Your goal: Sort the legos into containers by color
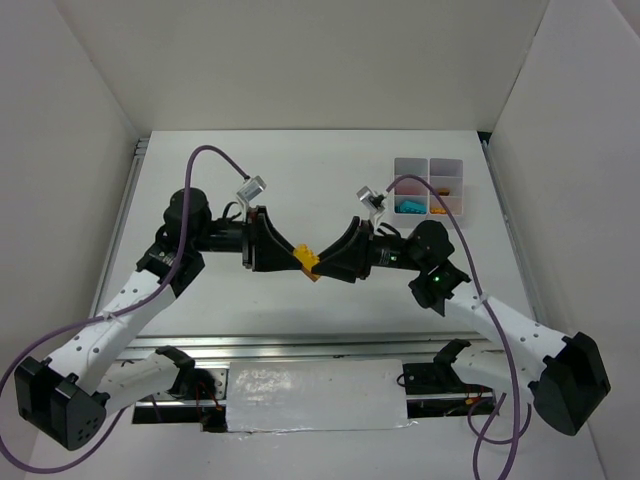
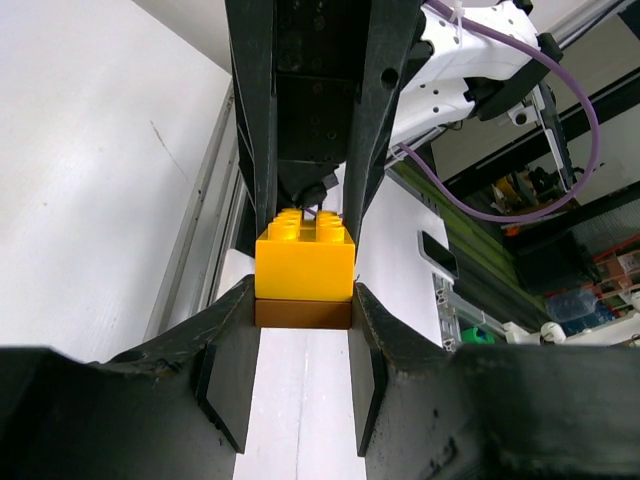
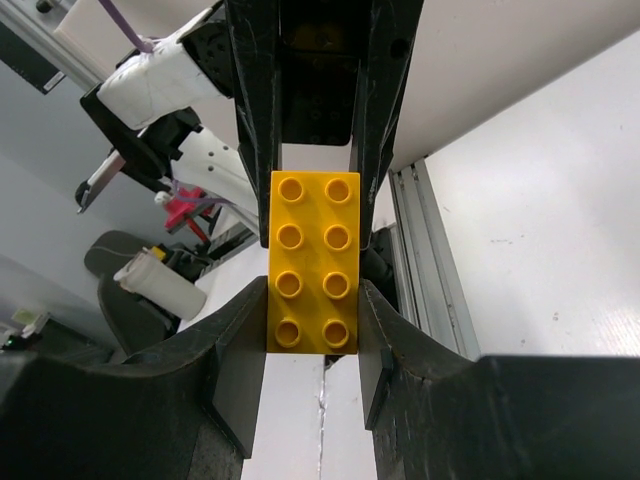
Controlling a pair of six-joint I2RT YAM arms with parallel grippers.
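**Two grippers on one yellow brick**

I held a yellow-orange studded rectangular plastic brick (image 3: pixel 313 262) in the air, well apart from the translucent whitish plastic organiser tray (image 1: pixel 411 167), off to the tray's left and on its near side. My right gripper (image 3: pixel 313 305) was pinching one end of the brick. Its jaws pressed against the long sides, and eight studs faced the right wrist camera. My left gripper (image 2: pixel 303 300) gripped the opposite end, its jaws closed against the sides there, so the two grippers stood tip to tip with the brick bridging them.

From the left wrist, a darker amber band (image 2: pixel 303 316) lay under the bright yellow face. I could not tell whether it was a second brick or the same one in shadow.

In the tray, cyan pieces (image 1: pixel 408 206) sat in a cell of the left column. A small yellow-orange piece (image 1: pixel 440 211) lay in the cell just beside them, in the right column.
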